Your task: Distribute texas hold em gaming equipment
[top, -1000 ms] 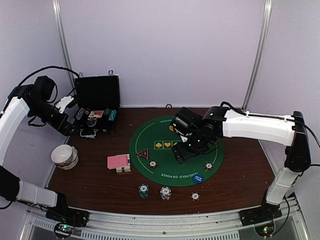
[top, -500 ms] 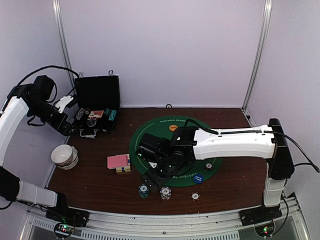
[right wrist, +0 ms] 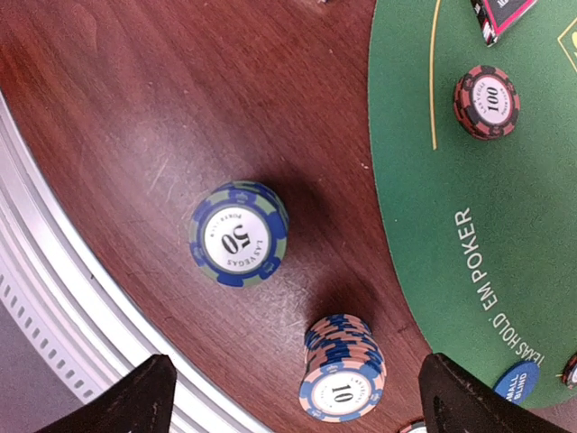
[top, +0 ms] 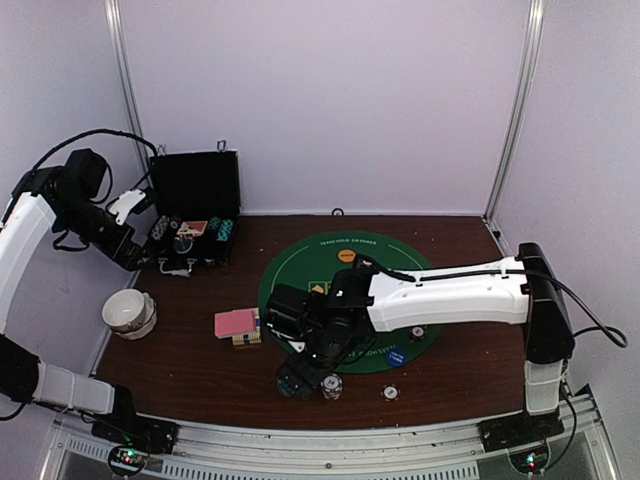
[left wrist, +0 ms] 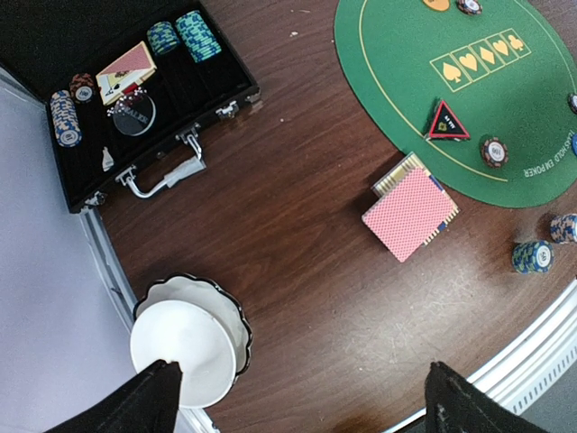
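Observation:
My right gripper (top: 300, 376) is open and empty, just above two chip stacks on the wood near the table's front edge. In the right wrist view its jaws (right wrist: 311, 406) stand wide apart. A blue-green "50" stack (right wrist: 239, 234) lies ahead of them, and a blue-pink "10" stack (right wrist: 343, 379) lies between them. A brown-red "100" chip (right wrist: 487, 101), the red-black triangle marker (right wrist: 500, 13) and a blue disc (right wrist: 517, 381) sit on the green mat (right wrist: 505, 225). The pink-backed card deck (top: 237, 325) lies left of the mat. My left gripper (top: 128, 248) is open and empty, high beside the case.
The open black case (top: 192, 215) with more chips and cards stands at the back left. A white bowl (top: 130, 312) sits near the left edge, below my left gripper (left wrist: 306, 406). An orange disc (top: 346, 256) and a single chip (top: 390, 393) also show. The metal rail (right wrist: 54, 298) runs close by.
My right arm has swung from the mat's middle to the left and nearer, down over the chip stacks at the front. The left arm has not moved.

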